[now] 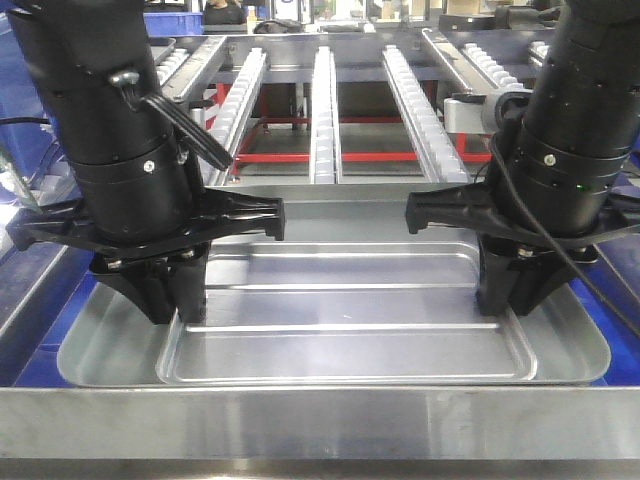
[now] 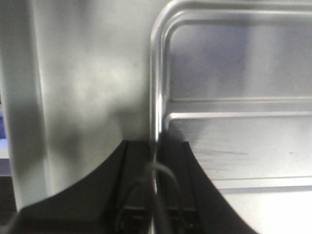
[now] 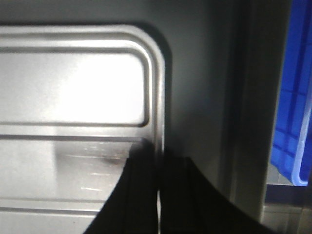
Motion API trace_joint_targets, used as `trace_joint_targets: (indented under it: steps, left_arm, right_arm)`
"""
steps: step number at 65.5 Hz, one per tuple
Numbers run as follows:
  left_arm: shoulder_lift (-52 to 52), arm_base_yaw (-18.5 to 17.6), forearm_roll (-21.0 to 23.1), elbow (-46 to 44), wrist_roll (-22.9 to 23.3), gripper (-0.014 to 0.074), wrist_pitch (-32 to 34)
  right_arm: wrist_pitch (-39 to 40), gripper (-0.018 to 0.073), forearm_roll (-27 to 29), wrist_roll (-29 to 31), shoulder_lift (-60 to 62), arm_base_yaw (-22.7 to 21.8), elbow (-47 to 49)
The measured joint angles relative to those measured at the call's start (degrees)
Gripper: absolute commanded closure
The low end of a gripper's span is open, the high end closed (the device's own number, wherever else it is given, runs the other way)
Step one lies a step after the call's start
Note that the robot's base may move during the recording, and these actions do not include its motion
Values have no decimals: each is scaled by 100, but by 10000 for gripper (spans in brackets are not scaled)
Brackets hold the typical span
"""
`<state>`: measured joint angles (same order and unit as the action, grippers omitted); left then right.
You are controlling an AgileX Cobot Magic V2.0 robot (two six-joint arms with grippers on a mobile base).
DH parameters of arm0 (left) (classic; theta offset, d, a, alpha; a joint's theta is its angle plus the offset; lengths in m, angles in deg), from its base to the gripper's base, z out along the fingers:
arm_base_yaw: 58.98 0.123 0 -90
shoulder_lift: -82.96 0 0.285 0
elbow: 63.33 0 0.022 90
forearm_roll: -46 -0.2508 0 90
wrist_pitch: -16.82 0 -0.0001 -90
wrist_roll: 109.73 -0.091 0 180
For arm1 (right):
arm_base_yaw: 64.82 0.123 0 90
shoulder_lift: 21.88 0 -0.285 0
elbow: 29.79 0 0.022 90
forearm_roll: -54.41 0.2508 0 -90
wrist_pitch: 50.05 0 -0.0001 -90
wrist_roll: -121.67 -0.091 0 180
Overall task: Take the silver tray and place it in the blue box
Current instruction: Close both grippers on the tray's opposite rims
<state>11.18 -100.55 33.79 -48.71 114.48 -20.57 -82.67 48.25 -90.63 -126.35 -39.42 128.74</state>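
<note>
**Between the two arms: tray pinched at both ends**

Right behind the steel ledge (image 1: 320, 420) at the front, the tray (image 1: 350, 310) sits level and crosswise. Its two long ribs run left to right across the sunken middle. Can't tell from any view whether it's resting on something or hanging off the grippers.

The left gripper (image 1: 178, 312) comes straight down on the tray's left end. In the left wrist view its black fingers (image 2: 139, 165) are squeezed together on the raised lip that borders the sunken panel, one on each side, no real gap. Same deal on the other end: the right gripper (image 1: 505, 300) stands on the right end. The right wrist view has its fingers (image 3: 141, 190) pressed onto the lip near the panel's rounded corner.

The blue box (image 3: 297, 97) shows at the right edge of the right wrist view. It's past the tray's end and a grey metal strip, apart from the tray. The front view also has blue patches peeking out on both sides of the tray, but I can't tell if that's the same box.

Behind the tray, roller rails (image 1: 325, 100) run away from the camera over a red frame (image 1: 300, 156). A black cable (image 1: 185, 125) loops down the left arm.
</note>
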Motion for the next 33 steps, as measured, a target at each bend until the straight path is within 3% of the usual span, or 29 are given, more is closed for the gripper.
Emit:
trace_joint_targets:
  steps: [33]
  left_arm:
    - [0, 0, 22, -10, 0, 607, 0]
  right_arm:
    - [-139, 504, 96, 0, 0, 0, 46]
